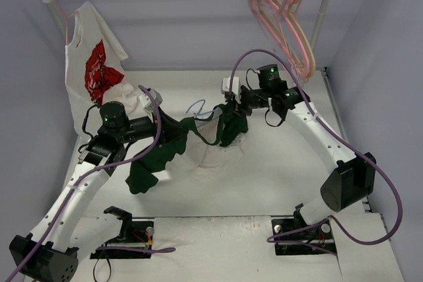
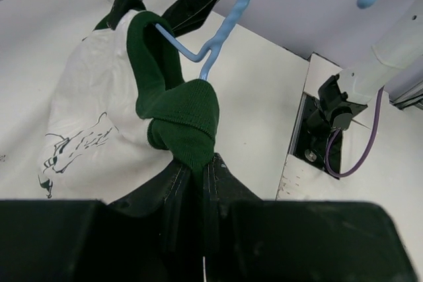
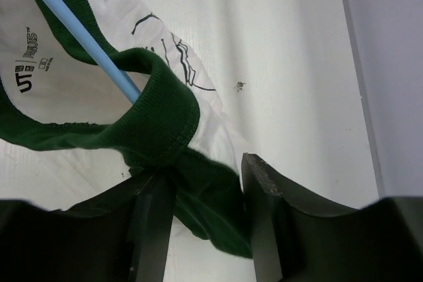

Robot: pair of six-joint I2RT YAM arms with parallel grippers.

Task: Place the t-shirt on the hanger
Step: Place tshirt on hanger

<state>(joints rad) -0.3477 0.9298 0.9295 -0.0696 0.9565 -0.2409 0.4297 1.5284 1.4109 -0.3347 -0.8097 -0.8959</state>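
Your left hand [image 2: 196,179] clenches the green collar of the t-shirt [image 2: 92,97] below the hanger [image 2: 228,24], likely stretching the neck open for it. Your right hand [image 3: 205,179] straddles that collar beside the hanger; grip unclear.

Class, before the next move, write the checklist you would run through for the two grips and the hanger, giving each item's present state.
1. Left end effector shut on the t-shirt: ok. The green trim is pinched between its fingers.
2. Right end effector gripping the t-shirt: cannot tell. Green cloth fills the gap between its jaws, but a firm pinch does not show.
3. Hanger threaded through the neck opening: ok. The wire runs in under the green trim.
4. Hanger arms seated in the shoulders: cannot tell. They are hidden by cloth.
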